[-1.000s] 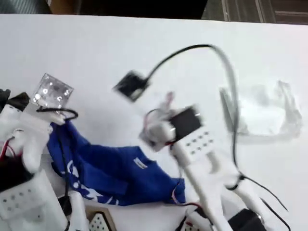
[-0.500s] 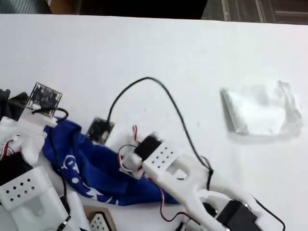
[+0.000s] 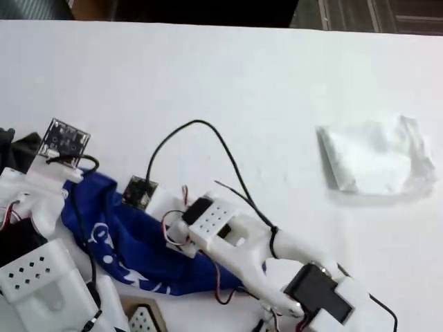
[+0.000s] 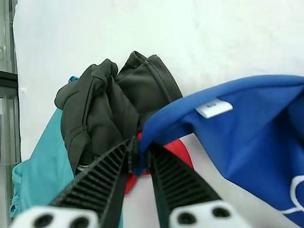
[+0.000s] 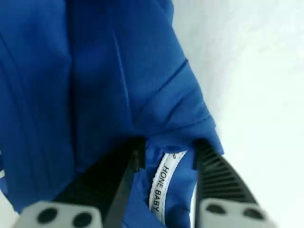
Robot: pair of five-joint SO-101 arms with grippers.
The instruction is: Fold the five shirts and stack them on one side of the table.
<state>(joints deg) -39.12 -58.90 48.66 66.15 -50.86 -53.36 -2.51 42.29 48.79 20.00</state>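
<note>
A blue shirt [image 3: 131,245] lies crumpled at the table's near left. My left gripper [image 4: 141,147] is shut on its hem, which it holds up off the table; in the high view the left gripper [image 3: 73,180] sits at the shirt's left end. My right gripper [image 5: 169,149] is open, its fingers either side of the blue collar fold with the white label [image 5: 164,183]. From above, the right gripper [image 3: 163,221] rests on the shirt's middle. A crumpled plastic bag [image 3: 374,162] lies at the right.
A dark grey shirt [image 4: 109,99], a teal shirt [image 4: 38,156] and a red shirt [image 4: 183,154] are bunched beyond the blue one at the table's left edge. The right arm's black cable [image 3: 208,138] loops over the table's middle.
The right arm swung from the table's middle down and left onto the blue shirt. The left arm stayed almost still, still holding the hem.
</note>
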